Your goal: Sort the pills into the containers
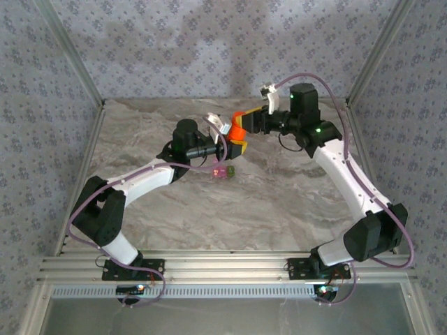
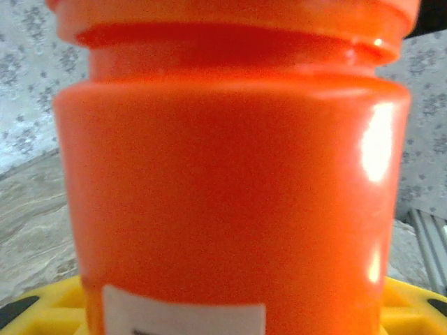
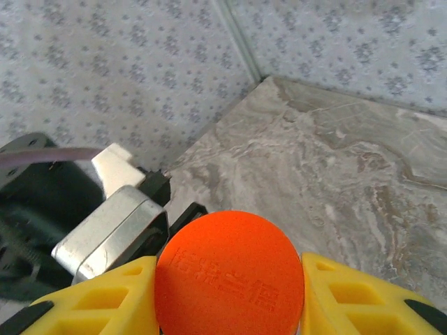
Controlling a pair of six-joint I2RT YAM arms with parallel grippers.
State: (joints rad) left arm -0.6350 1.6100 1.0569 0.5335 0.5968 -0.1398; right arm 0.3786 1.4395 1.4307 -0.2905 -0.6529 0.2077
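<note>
The orange bottle (image 1: 238,132) is held above the table, and its body (image 2: 230,181) takes up most of the left wrist view. My left gripper (image 1: 238,144) is shut on the bottle's lower part, yellow fingers (image 2: 49,307) on either side. My right gripper (image 3: 229,296) is shut on the round orange cap (image 3: 229,272) from the top; in the top view it (image 1: 246,118) comes in from the right. The containers, a joined pink cube (image 1: 218,172) and green cube (image 1: 228,170), sit on the table just below the bottle. The bottle's contents are hidden.
The marble tabletop (image 1: 279,195) is bounded by patterned walls on three sides, with a corner post (image 3: 241,38) behind the cap. The left wrist's camera housing (image 3: 115,223) sits close to the cap's left. A metal rail (image 1: 223,269) runs along the near edge.
</note>
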